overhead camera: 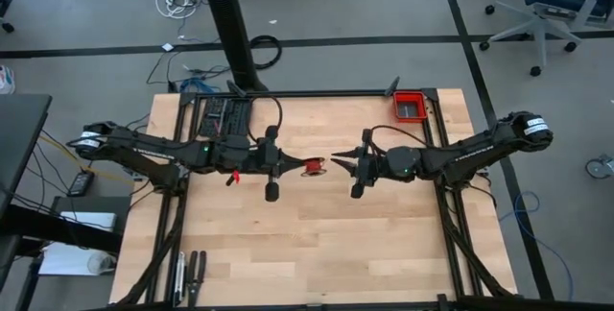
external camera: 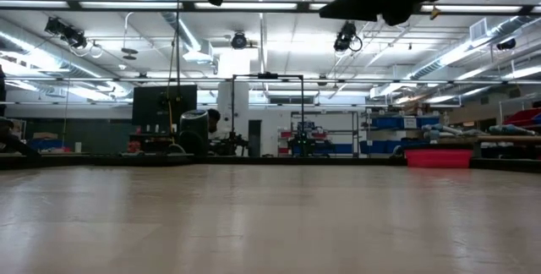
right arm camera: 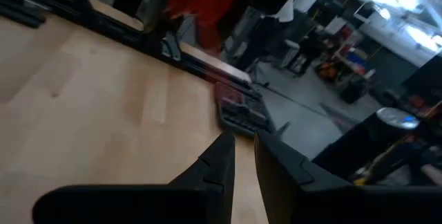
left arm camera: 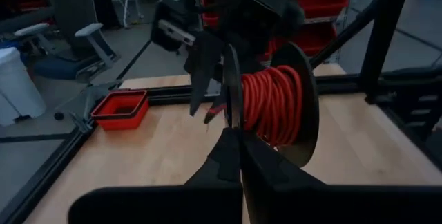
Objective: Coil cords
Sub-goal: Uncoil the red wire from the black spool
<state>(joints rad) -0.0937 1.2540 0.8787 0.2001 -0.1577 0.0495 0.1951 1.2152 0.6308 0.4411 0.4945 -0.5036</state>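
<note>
The red cord (left arm camera: 271, 105) is wound on a small black spool (overhead camera: 313, 166) that hangs above the middle of the table, between my two grippers. My left gripper (left arm camera: 237, 133) is shut on the spool; in the high view it shows as the left gripper (overhead camera: 292, 164), just left of the spool. My right gripper (overhead camera: 337, 161) points at the spool from the table's right. Its fingers stand almost together in its own wrist view, right gripper (right arm camera: 244, 141). A short red cord end (left arm camera: 215, 113) runs from the spool to its fingertips (left arm camera: 207, 117). My left gripper pinches the spool's near disc (left arm camera: 232, 92) between its two fingers, at the disc's rim. The fingers come level from the table's left. The spool is lifted clear of the table with its wound cord beyond the disc. My right gripper is slightly open and does not hold the cord's free end (left arm camera: 215, 113), coming level from the table's right. The strand there is short. Its own wrist view does not show the cord between the fingers.
A red bin (overhead camera: 411, 107) sits at the far right corner of the table. A black rack (overhead camera: 225, 115) lies at the far left, and a few dark tools (overhead camera: 190, 271) lie at the near left edge. The wooden top (overhead camera: 317, 244) under the grippers is bare.
</note>
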